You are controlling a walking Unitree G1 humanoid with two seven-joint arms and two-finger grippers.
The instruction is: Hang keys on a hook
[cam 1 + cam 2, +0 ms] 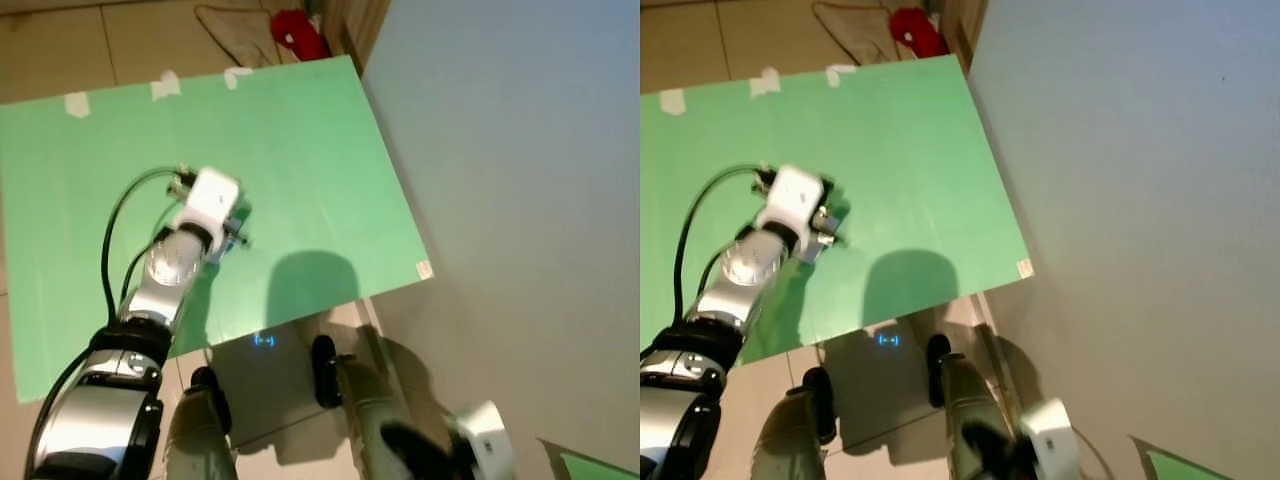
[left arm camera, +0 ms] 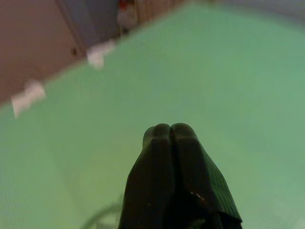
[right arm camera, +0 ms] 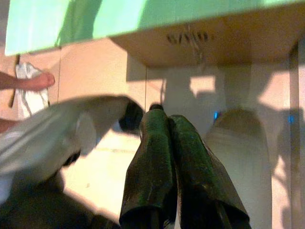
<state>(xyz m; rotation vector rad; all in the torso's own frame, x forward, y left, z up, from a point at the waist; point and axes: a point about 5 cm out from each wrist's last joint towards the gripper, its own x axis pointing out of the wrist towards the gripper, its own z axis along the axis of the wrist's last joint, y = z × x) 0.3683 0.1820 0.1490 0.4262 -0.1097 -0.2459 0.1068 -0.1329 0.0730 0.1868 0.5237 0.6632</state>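
Note:
My left arm reaches forward over a green table top raised above the tiled floor. Its white wrist block (image 1: 212, 196) hides the fingers in the eye views. In the left wrist view my left gripper (image 2: 167, 130) is shut with nothing between its fingers, hovering above the table top. My right arm hangs low by my side, its white wrist block (image 1: 487, 432) close to the wall. In the right wrist view my right gripper (image 3: 163, 115) is shut and empty, pointing down at the floor beside my leg.
A grey wall (image 1: 520, 150) runs along my right. A red thing (image 1: 298, 35) and a beige cloth (image 1: 235, 30) lie beyond the table top's far edge. White tape (image 1: 165, 85) is stuck to the table top. A person's bare foot (image 3: 40, 81) and a white cloth (image 3: 28, 100) are on the tiles.

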